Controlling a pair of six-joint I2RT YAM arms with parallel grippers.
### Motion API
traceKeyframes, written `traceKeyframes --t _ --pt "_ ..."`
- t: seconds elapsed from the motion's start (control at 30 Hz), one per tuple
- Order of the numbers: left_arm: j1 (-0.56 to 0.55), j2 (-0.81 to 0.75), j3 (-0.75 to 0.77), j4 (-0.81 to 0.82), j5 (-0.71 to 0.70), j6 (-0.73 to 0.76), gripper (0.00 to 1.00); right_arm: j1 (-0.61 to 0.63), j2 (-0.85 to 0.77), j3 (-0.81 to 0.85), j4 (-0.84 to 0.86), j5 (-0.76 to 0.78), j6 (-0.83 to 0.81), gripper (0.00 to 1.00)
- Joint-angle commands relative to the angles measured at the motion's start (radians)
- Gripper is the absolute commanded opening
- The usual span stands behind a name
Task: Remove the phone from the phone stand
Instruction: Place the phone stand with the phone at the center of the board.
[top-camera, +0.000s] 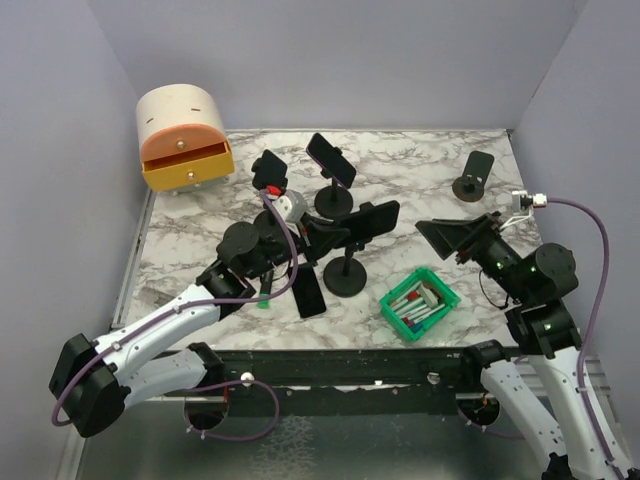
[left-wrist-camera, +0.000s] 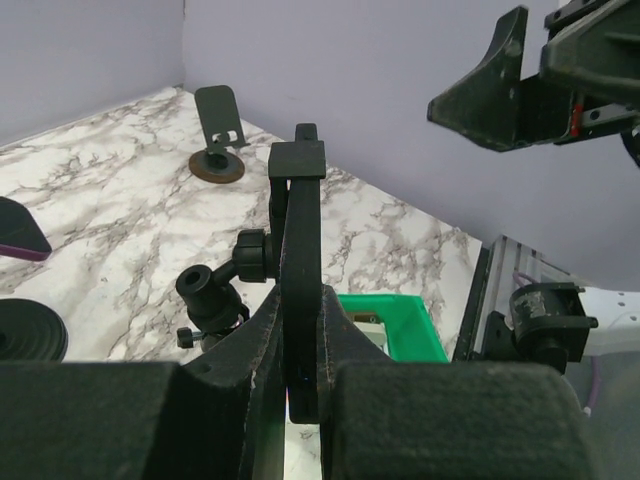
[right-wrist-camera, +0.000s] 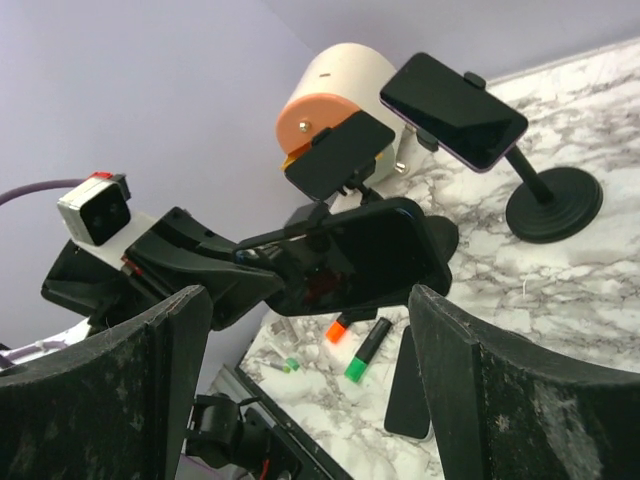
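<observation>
One phone on stand, left gripper clamping it

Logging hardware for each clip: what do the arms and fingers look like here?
The left arm and right arm have white shells and black joints. A purple cable runs along each. Small green lights dot the right one. The fingers are black, broad and rough-textured.

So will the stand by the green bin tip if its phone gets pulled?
Probably: the phone stand carries the phone on a thin stem over a round base, so a sideways pull may tip it. Its clamp grips the phone, so it might lift along.
</observation>
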Motion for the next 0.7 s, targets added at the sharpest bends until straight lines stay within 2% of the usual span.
traceKeyframes --t 0.0,0.2,0.37,0.53,0.67 --pt "-0.016 -0.066 -0.054 0.228 -0.119 -0.051 0.0 0.005 0.022 -0.073 0.096 -0.043 0.071 0.85" --pt "-0.029 -0.079 -0.136 0.278 -0.164 -0.129 0.0 0.005 0.058 -0.147 0.201 -0.053 0.14 0.86" --pt "-0.049 -0.078 -0.199 0.336 -0.199 -0.173 0.0 0.005 0.085 -0.203 0.32 -0.067 0.261 0.91" --pt "-0.052 -0.075 -0.237 0.364 -0.214 -0.173 0.0 0.007 0.124 -0.207 0.385 -0.075 0.35 0.98" --pt "-0.056 -0.063 -0.26 0.385 -0.214 -0.179 0.0 0.01 0.168 -0.186 0.388 -0.074 0.374 1.0"
